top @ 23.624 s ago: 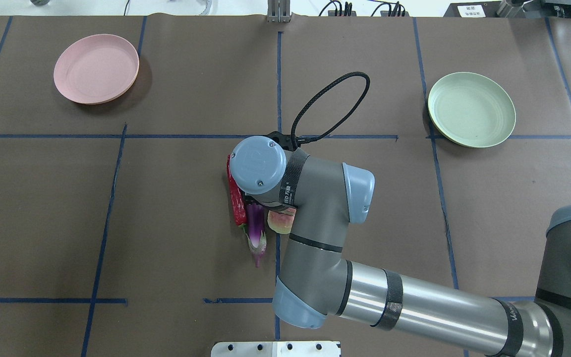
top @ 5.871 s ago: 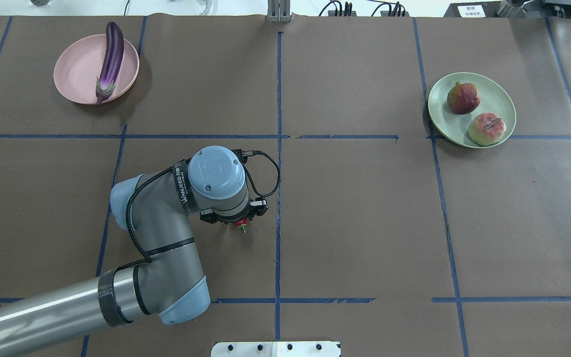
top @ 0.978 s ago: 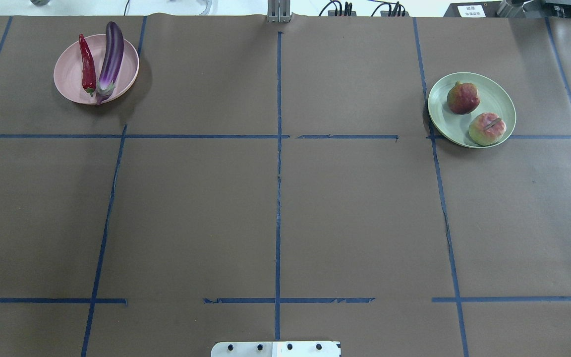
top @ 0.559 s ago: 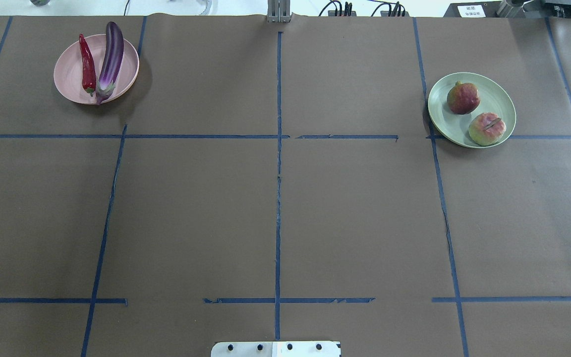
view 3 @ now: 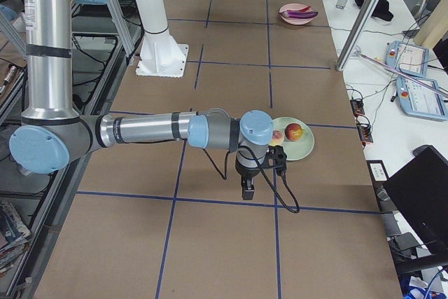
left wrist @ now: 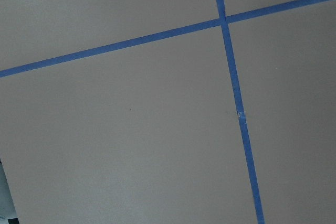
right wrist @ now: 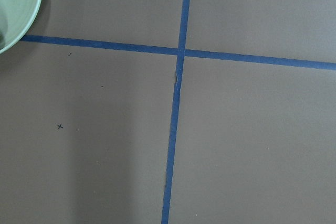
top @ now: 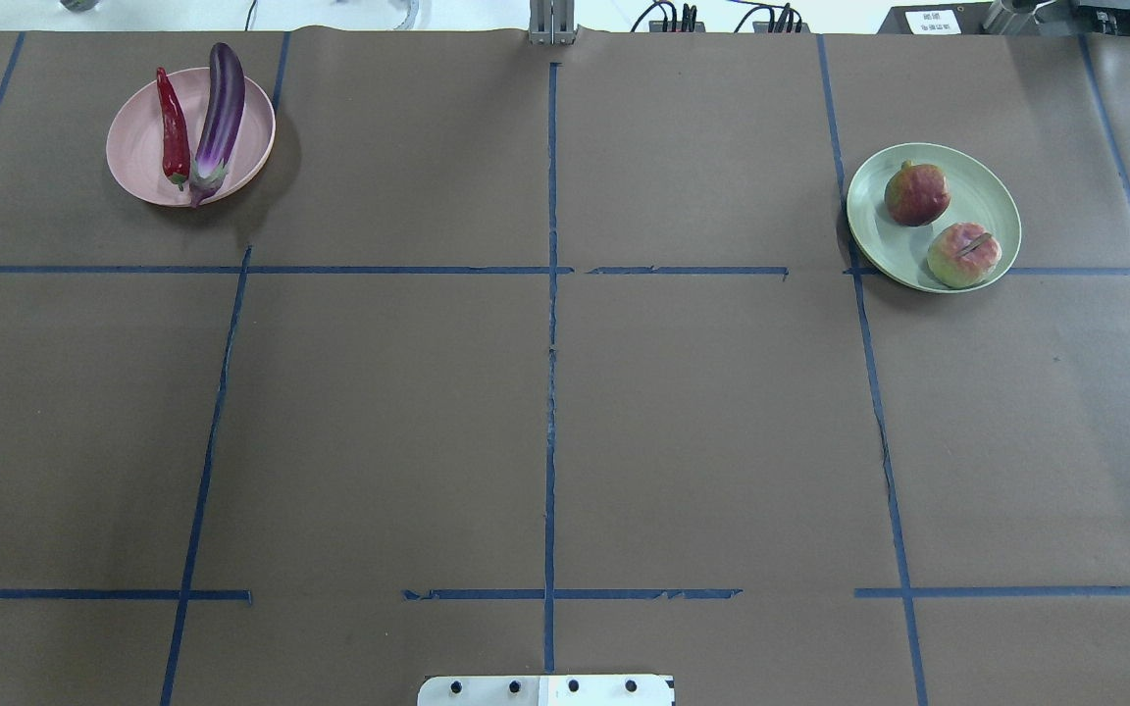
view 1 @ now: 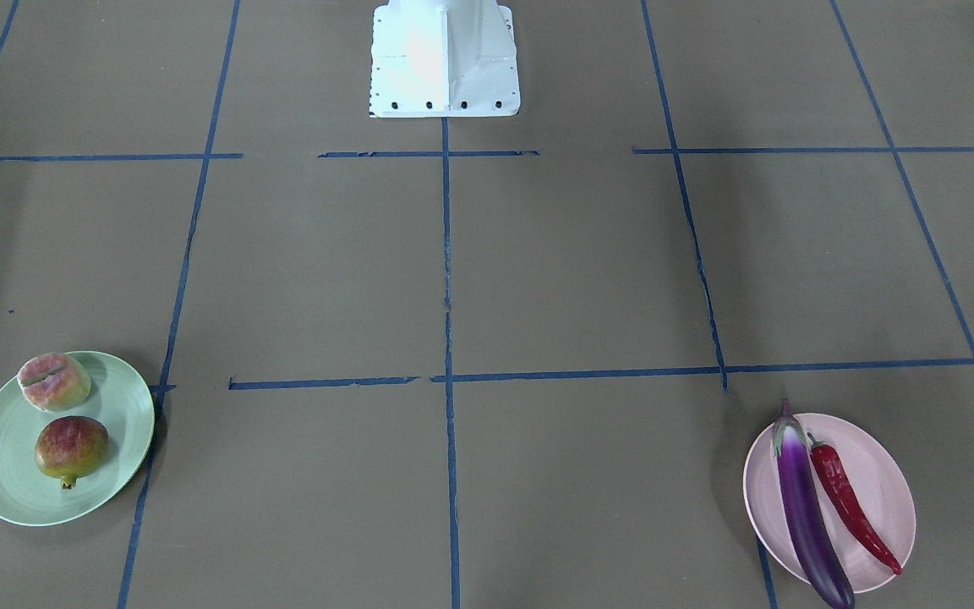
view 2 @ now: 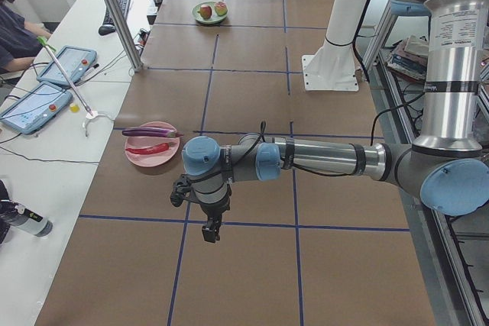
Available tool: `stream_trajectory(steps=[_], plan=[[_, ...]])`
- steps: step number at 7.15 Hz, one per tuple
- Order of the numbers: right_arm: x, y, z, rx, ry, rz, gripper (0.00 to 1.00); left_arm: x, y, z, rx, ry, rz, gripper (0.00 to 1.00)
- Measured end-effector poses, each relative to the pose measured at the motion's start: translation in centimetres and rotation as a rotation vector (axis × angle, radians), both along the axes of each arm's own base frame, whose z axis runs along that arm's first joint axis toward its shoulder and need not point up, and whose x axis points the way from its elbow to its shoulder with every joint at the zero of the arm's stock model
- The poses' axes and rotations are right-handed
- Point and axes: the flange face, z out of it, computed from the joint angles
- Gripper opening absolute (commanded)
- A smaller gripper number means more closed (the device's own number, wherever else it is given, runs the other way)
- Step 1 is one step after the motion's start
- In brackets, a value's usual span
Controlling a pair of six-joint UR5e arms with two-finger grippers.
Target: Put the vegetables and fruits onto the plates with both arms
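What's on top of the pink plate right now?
A purple eggplant and a red chili lie side by side on the pink plate, the eggplant's rounded end jutting past the rim. The plate surface around them is bare.

Your left arm (view 2: 321,159) and right arm (view 3: 147,129) reach out level. The left pincer (view 2: 208,232) and right pincer (view 3: 246,191) point down, empty, whether open or closed unreadable.
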Motion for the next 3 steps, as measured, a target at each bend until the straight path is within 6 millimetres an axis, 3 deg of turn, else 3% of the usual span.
stream_trajectory(steps=[3], plan=[[0.02, 0.0, -0.04, 0.002, 0.001, 0.0, 1.0, 0.0, -0.05, -0.28, 0.006, 0.0, 0.0, 1.0]])
